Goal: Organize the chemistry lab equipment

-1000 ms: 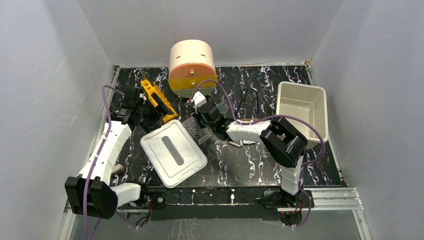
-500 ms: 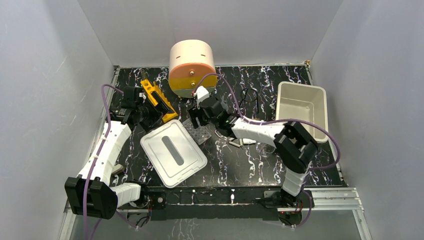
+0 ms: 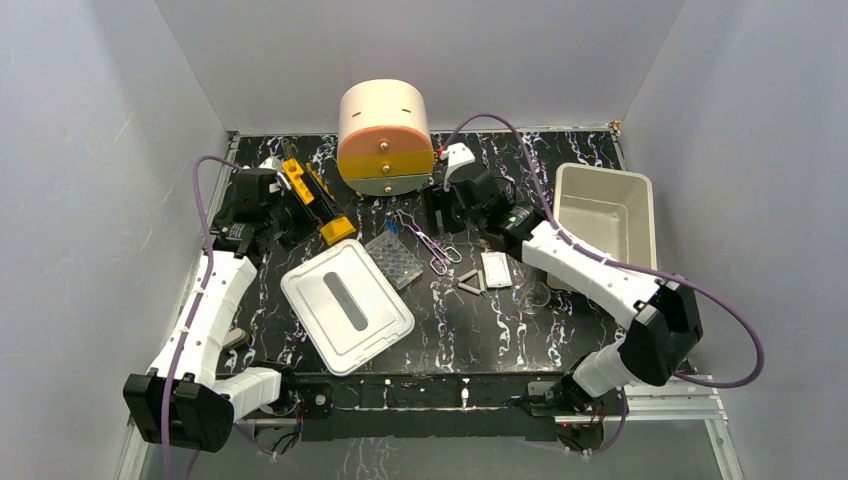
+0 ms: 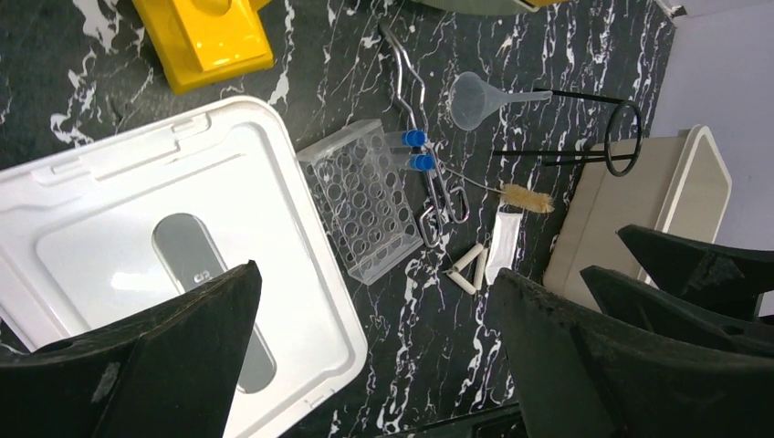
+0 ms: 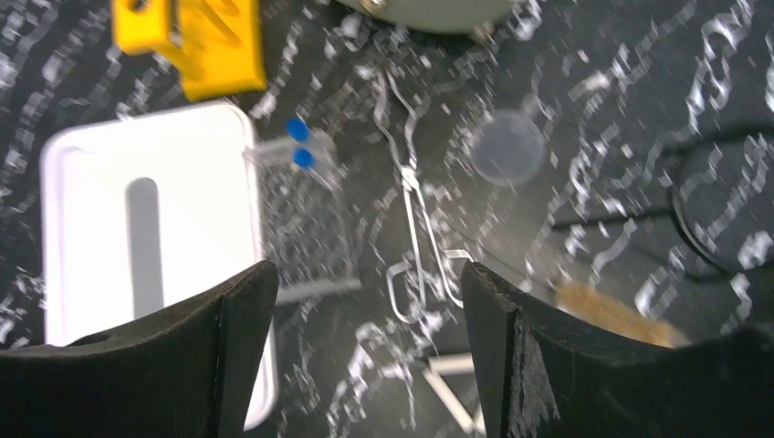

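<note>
Tongs (image 3: 430, 243) lie just beside the clear well plate (image 3: 398, 260).

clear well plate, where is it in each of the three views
Top external: the clear well plate sits centre, right of the white lid.
Left wrist: the plate is centre, beside the lid's right edge.
Right wrist: blurred, left of centre, right of the lid.
Shared landmark: the white lid.
</note>
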You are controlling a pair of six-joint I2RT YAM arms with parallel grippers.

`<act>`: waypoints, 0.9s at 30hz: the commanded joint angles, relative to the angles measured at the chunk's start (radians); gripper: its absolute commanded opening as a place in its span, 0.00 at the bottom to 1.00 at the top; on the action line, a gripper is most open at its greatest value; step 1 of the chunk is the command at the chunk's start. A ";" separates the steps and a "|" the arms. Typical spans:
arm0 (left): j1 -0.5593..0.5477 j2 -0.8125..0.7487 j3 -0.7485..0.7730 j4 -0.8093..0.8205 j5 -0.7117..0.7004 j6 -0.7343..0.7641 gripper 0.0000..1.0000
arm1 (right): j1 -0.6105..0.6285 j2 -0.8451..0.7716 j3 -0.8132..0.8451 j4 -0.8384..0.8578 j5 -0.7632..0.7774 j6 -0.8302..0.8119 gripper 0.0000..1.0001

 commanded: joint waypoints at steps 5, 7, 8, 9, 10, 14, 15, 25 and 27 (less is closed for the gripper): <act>0.005 -0.003 0.051 0.135 0.063 0.045 0.98 | -0.121 -0.132 0.008 -0.363 0.033 0.019 0.82; 0.005 0.015 0.048 0.167 0.111 0.023 0.98 | -0.147 -0.130 -0.003 -0.401 0.022 0.031 0.82; 0.005 0.024 0.044 0.181 0.135 0.014 0.97 | -0.161 -0.124 -0.006 -0.409 0.009 0.037 0.82; 0.005 0.032 0.043 0.192 0.155 0.007 0.96 | -0.174 -0.116 -0.005 -0.421 0.004 0.043 0.81; 0.005 0.041 0.042 0.200 0.171 0.003 0.96 | -0.185 -0.103 0.001 -0.430 0.009 0.055 0.81; 0.005 0.056 0.039 0.211 0.199 -0.013 0.95 | -0.246 -0.061 0.042 -0.440 0.010 0.081 0.81; 0.005 0.056 0.039 0.214 0.207 -0.019 0.94 | -0.260 -0.049 0.057 -0.439 0.013 0.077 0.81; 0.004 0.028 0.001 0.225 0.258 -0.050 0.94 | -0.387 0.168 0.290 -0.457 0.086 0.092 0.82; 0.004 0.023 -0.003 0.224 0.257 -0.049 0.94 | -0.405 0.203 0.321 -0.441 0.122 0.093 0.78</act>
